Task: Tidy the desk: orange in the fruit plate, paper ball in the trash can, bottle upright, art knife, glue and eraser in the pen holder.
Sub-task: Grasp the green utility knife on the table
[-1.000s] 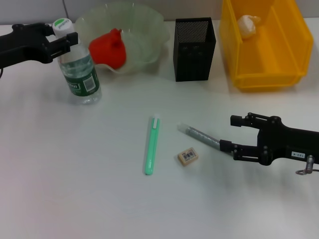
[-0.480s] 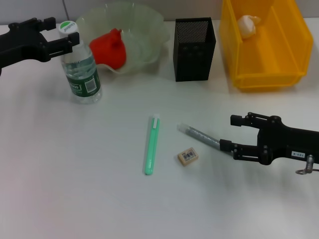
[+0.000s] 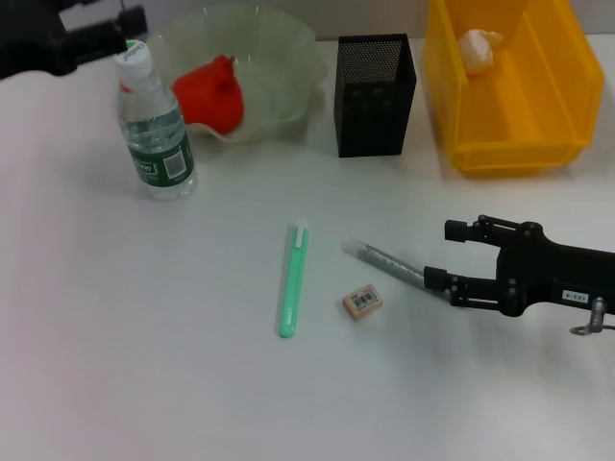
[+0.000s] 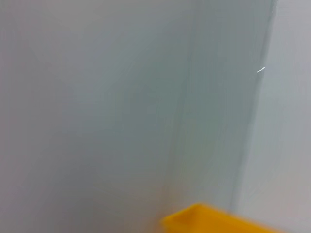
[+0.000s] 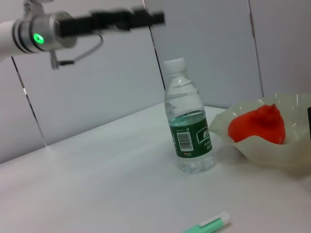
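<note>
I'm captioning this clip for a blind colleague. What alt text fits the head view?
A water bottle stands upright beside a fruit plate, with the left gripper raised above its cap. The right gripper rests at the glue stick, near an eraser and green art knife.

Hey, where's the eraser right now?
In the head view the eraser lies flat on the desk near the middle, between the green art knife on its left and the glue stick just beyond it toward the right gripper.
</note>
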Robot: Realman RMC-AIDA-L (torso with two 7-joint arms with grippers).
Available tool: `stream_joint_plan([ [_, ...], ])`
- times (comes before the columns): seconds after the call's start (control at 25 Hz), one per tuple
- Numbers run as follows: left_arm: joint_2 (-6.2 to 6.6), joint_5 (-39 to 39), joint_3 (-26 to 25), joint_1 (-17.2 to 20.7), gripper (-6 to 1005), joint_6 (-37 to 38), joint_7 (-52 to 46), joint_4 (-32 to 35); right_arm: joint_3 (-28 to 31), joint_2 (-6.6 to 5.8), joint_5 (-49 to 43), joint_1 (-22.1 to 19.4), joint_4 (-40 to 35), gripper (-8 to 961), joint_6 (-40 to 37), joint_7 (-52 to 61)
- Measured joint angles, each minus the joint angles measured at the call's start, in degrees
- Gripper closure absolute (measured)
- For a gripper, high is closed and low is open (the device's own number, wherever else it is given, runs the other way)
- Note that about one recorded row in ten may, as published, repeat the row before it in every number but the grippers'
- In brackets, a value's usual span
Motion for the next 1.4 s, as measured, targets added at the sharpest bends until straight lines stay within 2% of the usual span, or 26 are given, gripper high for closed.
stream_joint_plan([
  [0.12,0.83,-2.85,0.57,-0.20,190,9.34,-2.22,-0.75,0.00,0.00,0.02,0.21,0.00,169,-0.01,0.39],
  [0.28,0.31,-1.67,3.03,-0.50,189,13.27,-2.45,-1.75,0.00,-0.07,0.03,0.46,0.00,169,-0.01,0.86],
  [0.32,-0.17,-1.24,6.23,-0.28,189,13.43,-2.38,-2.70,0.00,-0.09,0.03,0.52,0.00,169,0.00,0.92],
  [0.36,-0.17,-1.24,6.23,-0.28,189,13.43,-2.38,-2.70,0.00,-0.09,0.03,0.52,0.00,169,0.00,0.92],
  [0.4,-0.55,-1.00,9.01,-0.05,189,13.10,-2.30,-4.08,0.00,-0.09,0.03,0.60,0.00,169,-0.01,1.00],
  [0.52,-1.23,1.24,11.13,-0.22,189,12.24,-1.96,-6.36,0.00,-0.14,0.03,0.69,0.00,169,0.05,1.12],
  [0.56,-1.23,1.24,11.13,-0.22,190,12.24,-1.96,-6.36,0.00,-0.14,0.03,0.69,0.00,169,0.05,1.12],
  [0.6,-2.00,4.04,11.42,-0.42,190,11.22,-0.44,-7.41,0.00,-0.20,-0.11,0.71,0.00,169,0.18,1.13],
  [0.72,-2.57,6.33,12.09,-0.71,191,8.88,1.85,-9.52,-0.01,-0.29,-0.30,0.50,0.00,169,0.40,0.92],
  [0.84,-2.67,6.45,12.74,-1.21,192,7.19,1.30,-10.54,-0.01,-0.45,-0.33,0.22,0.00,169,0.46,0.67],
  [1.16,-2.60,6.18,13.63,-5.90,194,4.56,-12.92,-9.74,0.10,-0.89,-0.40,-0.49,0.00,169,0.61,0.54],
  [1.32,-2.31,10.99,20.07,-8.27,195,4.21,-32.64,2.91,0.10,-1.10,-0.42,-0.79,0.00,169,0.61,0.47],
  [1.4,-2.32,12.31,21.05,-8.63,196,4.21,-35.73,5.05,0.09,-1.18,-0.42,-0.88,0.00,169,0.61,0.42],
])
